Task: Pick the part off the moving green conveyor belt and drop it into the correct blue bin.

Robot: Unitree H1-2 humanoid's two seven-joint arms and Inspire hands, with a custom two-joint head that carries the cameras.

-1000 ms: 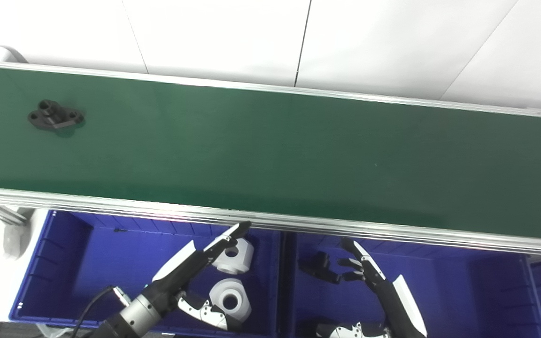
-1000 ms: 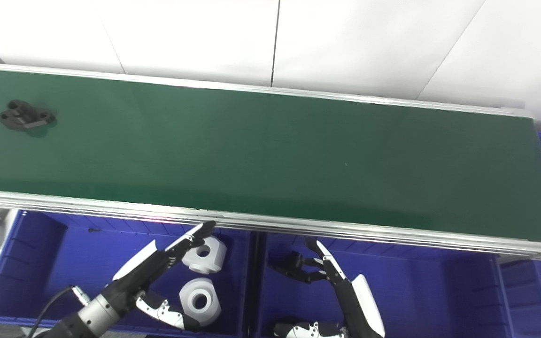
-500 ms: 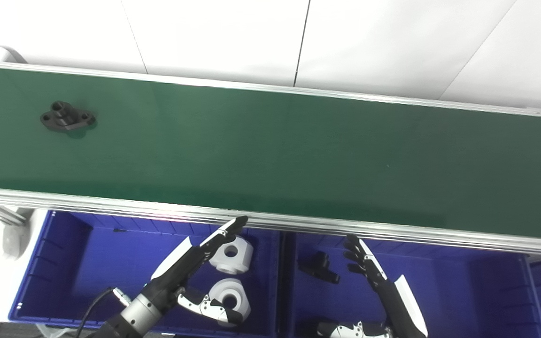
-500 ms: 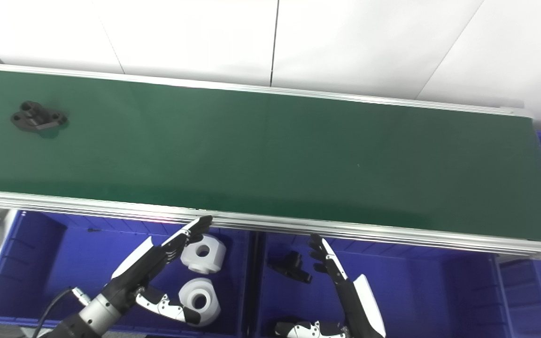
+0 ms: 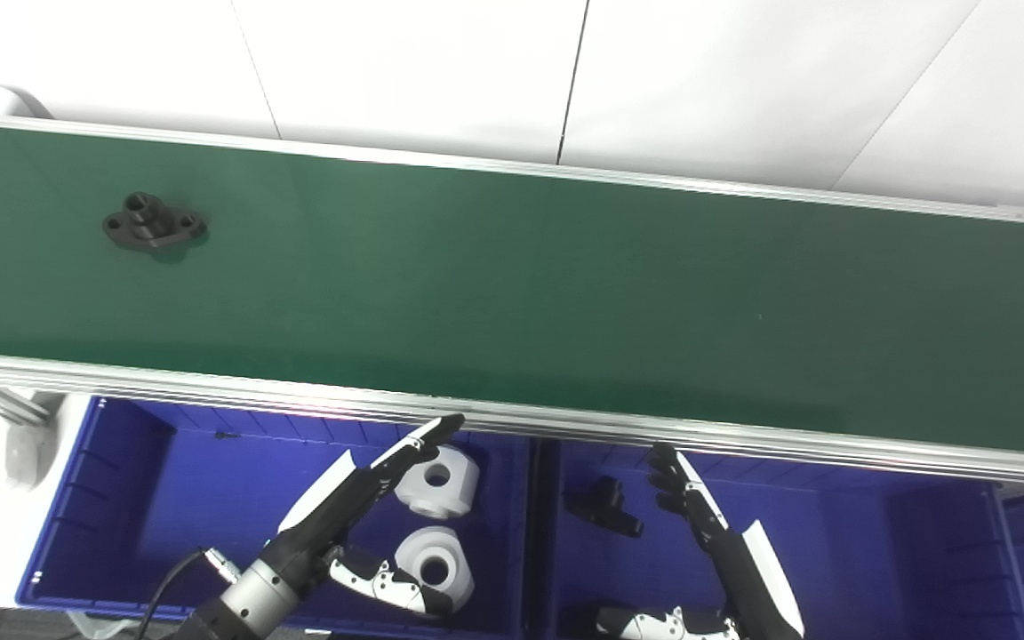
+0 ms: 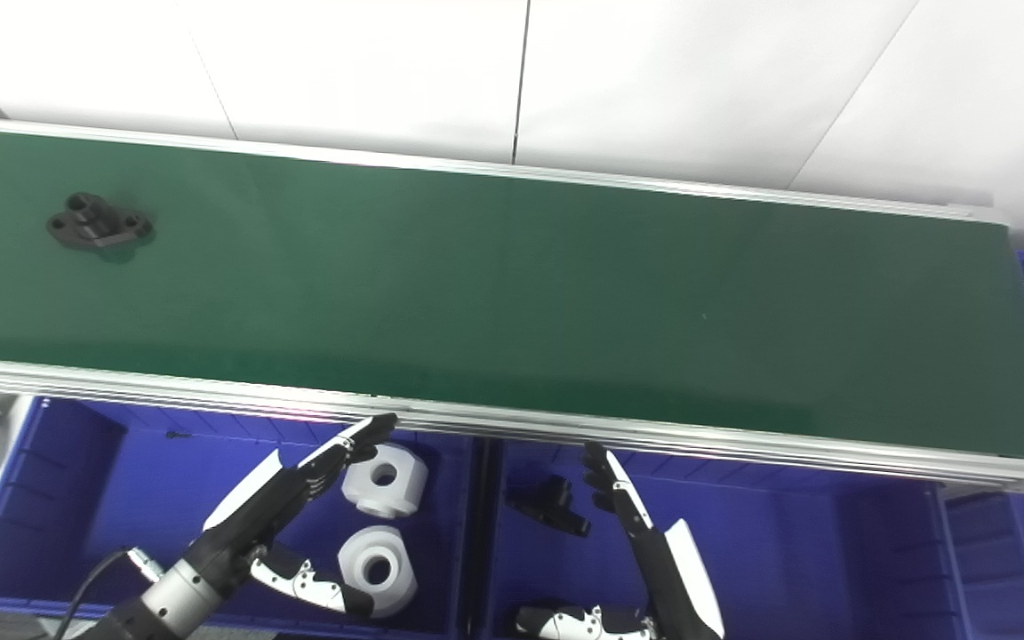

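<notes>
A black part (image 5: 154, 222) is lying on the green conveyor belt (image 5: 512, 284) at the upper left of the frame, not yet picked. Both hands are waiting at the bottom, holding nothing: the left hand (image 5: 361, 502) over the left blue bin (image 5: 121, 498) with white parts (image 5: 436, 480), the right hand (image 5: 699, 516) over the right blue bin (image 5: 876, 551) beside another black part (image 5: 605, 507), fingers spread apart. The pick and the drop are both left to do.
</notes>
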